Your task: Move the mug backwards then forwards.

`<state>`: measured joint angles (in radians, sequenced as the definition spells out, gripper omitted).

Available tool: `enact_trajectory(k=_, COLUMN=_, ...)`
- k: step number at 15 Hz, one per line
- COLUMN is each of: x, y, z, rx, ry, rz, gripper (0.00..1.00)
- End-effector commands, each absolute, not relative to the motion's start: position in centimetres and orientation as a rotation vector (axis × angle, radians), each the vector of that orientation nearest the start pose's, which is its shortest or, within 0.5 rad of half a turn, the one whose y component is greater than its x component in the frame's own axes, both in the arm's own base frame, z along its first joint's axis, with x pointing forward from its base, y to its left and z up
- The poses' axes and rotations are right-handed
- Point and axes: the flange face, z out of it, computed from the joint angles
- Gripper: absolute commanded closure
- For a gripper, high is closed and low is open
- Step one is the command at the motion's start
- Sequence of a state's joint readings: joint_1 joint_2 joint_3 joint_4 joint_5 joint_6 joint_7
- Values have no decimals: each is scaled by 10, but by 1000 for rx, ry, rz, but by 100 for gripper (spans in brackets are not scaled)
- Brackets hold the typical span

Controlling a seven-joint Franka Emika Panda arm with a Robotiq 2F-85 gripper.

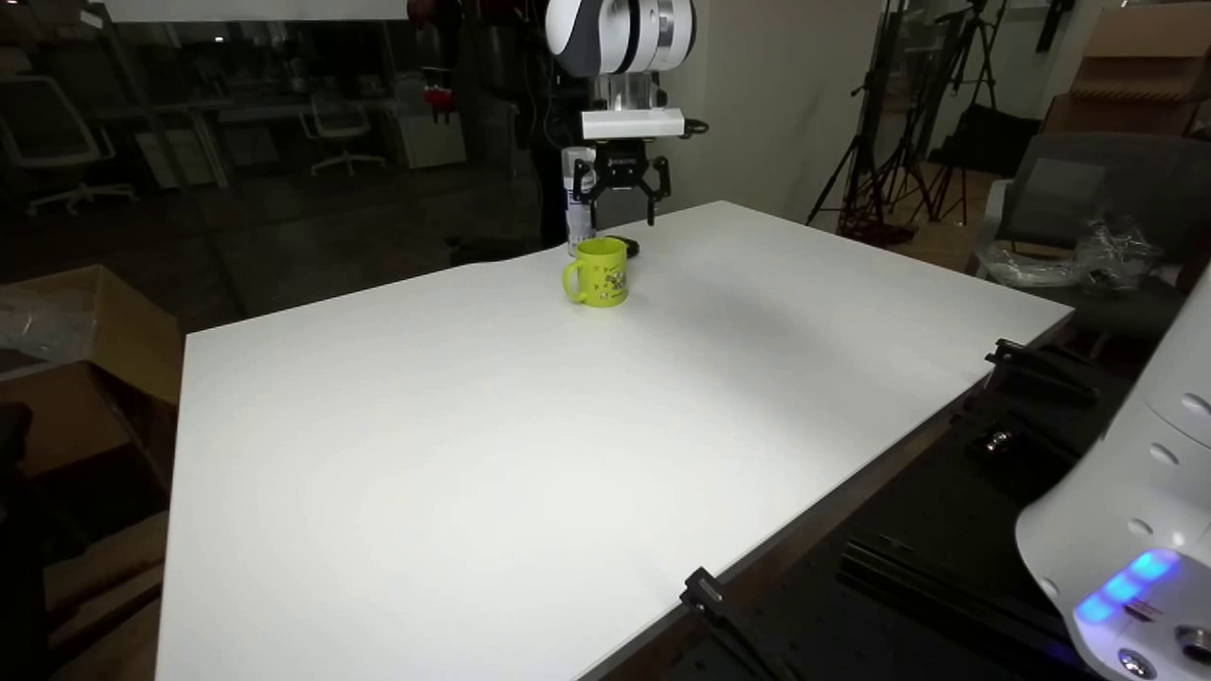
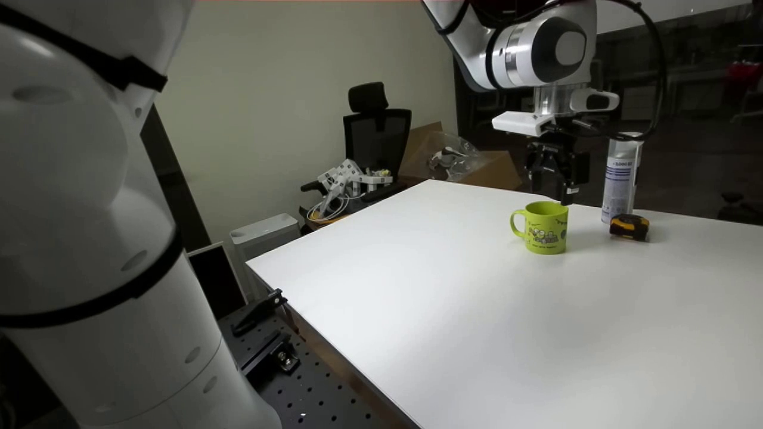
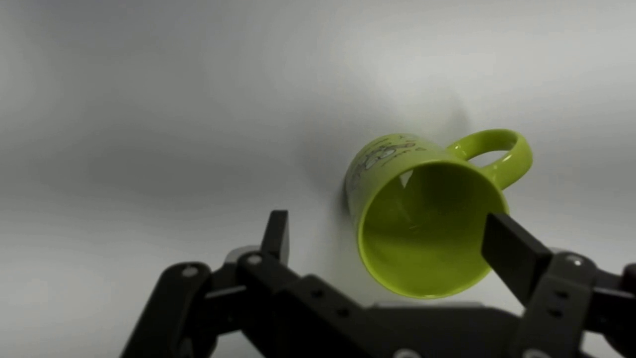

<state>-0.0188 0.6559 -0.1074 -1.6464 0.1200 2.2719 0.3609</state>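
Observation:
The lime mug (image 1: 605, 274) stands upright on the white table in both exterior views, its handle to the left in each; it also shows here (image 2: 546, 231). In the wrist view I look into the mug (image 3: 427, 233), its handle at the upper right. My gripper (image 1: 622, 221) points down with its fingers spread and nothing between them. In an exterior view the gripper (image 2: 551, 193) hangs just above the mug's rim. In the wrist view the gripper (image 3: 389, 233) has its right finger overlapping the mug's rim and its left finger apart from the mug.
A white bottle (image 2: 620, 182) with a blue label stands behind the mug near the table's edge. A black and yellow tape measure (image 2: 629, 227) lies in front of it. The white table (image 1: 426, 454) has clamps (image 1: 705, 591) along the robot's side.

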Motion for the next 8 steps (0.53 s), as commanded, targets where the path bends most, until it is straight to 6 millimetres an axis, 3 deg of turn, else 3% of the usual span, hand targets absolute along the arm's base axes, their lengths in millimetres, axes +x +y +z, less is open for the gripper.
enact_trajectory(k=1, x=679, y=-77, z=230, rx=-3007, ry=849, rz=58, gripper=0)
enact_trajectory(k=8, x=671, y=-103, z=214, rx=-3001, ry=886, rz=56, gripper=0)
